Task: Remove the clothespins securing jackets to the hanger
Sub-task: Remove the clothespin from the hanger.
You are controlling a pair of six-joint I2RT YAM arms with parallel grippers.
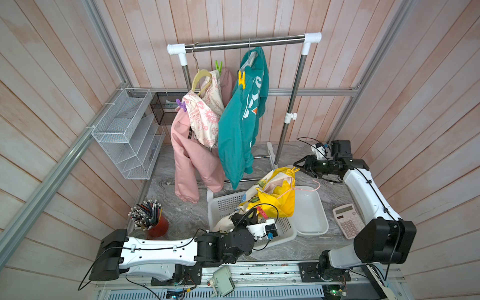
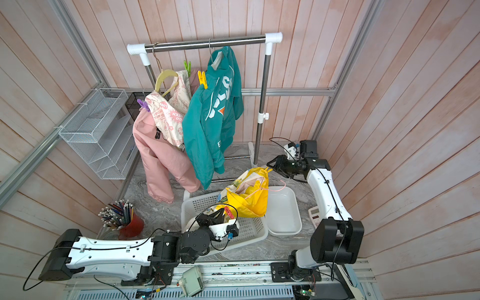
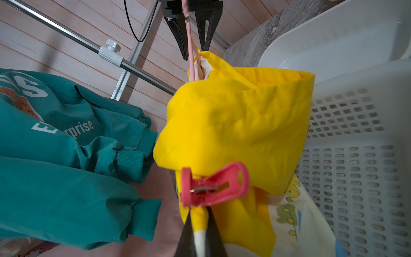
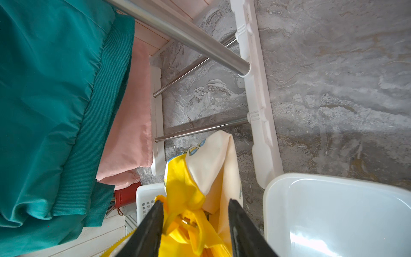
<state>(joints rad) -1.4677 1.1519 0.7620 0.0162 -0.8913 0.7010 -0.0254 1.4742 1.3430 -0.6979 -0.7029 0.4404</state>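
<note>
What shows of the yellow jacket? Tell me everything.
The jacket is thin, glossy yellow fabric with a cream cartoon-print lining. It is bunched up and off the rack. It is held over the basket. The left gripper is shut on one end, just below a red pin clipped to the fabric. The right gripper has its jaws on either side of the other end.

Robot lab cell mocked up as a laundry corner; aluminium extrusion frame (image 1: 52, 180) around plank walls (image 1: 428, 78); arms (image 1: 155, 252) mounted on a bench rail (image 1: 259, 271) behind the left gripper (image 1: 253, 213), bare wiring (image 1: 185, 281) there; small clothes rack (image 1: 244, 42) beyond it.
</note>
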